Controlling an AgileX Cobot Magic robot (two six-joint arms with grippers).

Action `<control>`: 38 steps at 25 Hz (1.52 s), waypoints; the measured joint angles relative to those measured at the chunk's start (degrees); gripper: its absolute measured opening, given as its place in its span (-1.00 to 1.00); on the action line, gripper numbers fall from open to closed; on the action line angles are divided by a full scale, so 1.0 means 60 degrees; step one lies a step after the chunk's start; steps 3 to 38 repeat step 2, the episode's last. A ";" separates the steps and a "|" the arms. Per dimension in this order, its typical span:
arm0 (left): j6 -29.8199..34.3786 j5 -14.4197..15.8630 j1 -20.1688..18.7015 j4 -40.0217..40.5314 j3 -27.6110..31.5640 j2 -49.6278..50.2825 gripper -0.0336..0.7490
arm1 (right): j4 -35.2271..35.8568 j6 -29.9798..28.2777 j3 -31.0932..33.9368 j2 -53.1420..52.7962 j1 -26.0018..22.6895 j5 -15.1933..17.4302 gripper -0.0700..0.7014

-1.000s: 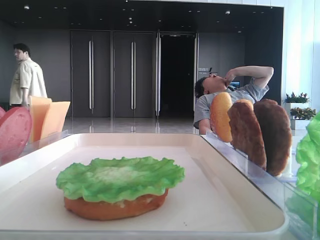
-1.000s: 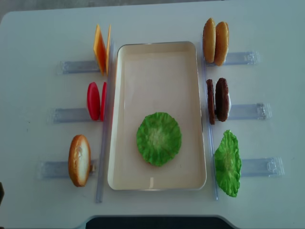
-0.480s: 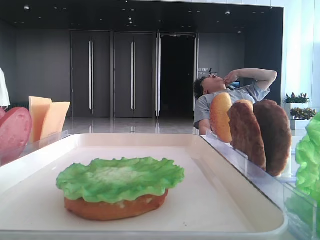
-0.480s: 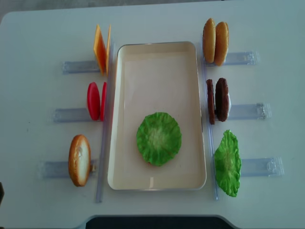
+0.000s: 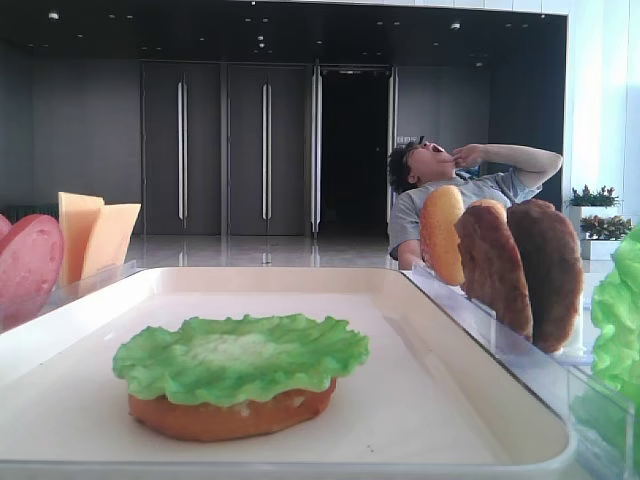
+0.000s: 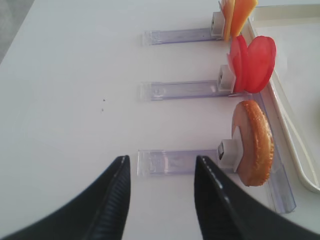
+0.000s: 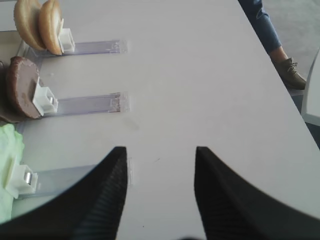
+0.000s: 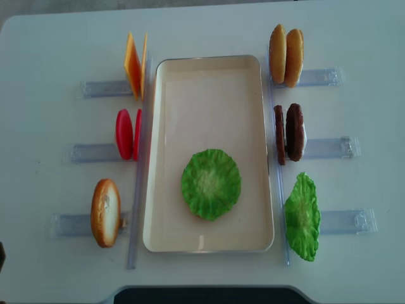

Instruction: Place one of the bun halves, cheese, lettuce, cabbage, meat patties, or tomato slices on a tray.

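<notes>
On the cream tray (image 8: 209,82) lies a lettuce leaf (image 8: 211,183) over a bun half (image 5: 230,418). Left of the tray stand cheese (image 8: 134,64), tomato slices (image 8: 128,133) and a bun half (image 8: 105,212). On its right are two bun halves (image 8: 286,55), meat patties (image 8: 289,133) and another lettuce leaf (image 8: 302,216). No cabbage is in view. My left gripper (image 6: 161,159) hangs open over bare table beside the left bun half (image 6: 255,144). My right gripper (image 7: 160,150) is open and empty, right of the patties (image 7: 21,86). Neither gripper appears in the overhead view.
Clear plastic racks (image 8: 332,147) hold the food upright on both sides of the tray. The table's right edge (image 7: 272,75) runs close by, with a person's shoe (image 7: 289,73) beyond it. A seated person (image 5: 455,185) is in the background.
Nothing on the table has moved and both grippers stay open. In the background the standing man has walked out of view.
</notes>
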 joint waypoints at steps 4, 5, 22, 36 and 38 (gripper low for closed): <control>0.0000 0.0000 0.0000 0.0000 0.0000 0.0000 -0.08 | 0.0000 -0.0010 0.0000 0.0000 0.0000 0.0000 -0.02; 0.0000 0.0000 0.0000 0.0000 0.0000 0.0000 -0.08 | 0.0000 -0.0010 0.0000 0.0000 0.0000 0.0000 -0.02; 0.0000 0.0000 0.0000 0.0000 0.0000 0.0000 -0.08 | 0.0000 -0.0010 0.0000 0.0000 0.0000 0.0000 -0.02; 0.0000 0.0000 0.0000 0.0000 0.0000 0.0000 -0.08 | 0.0000 -0.0010 0.0000 0.0000 0.0000 0.0000 -0.02; 0.0000 0.0000 0.0000 0.0000 0.0000 0.0000 -0.08 | 0.0000 -0.0010 0.0000 0.0000 0.0000 0.0000 -0.02</control>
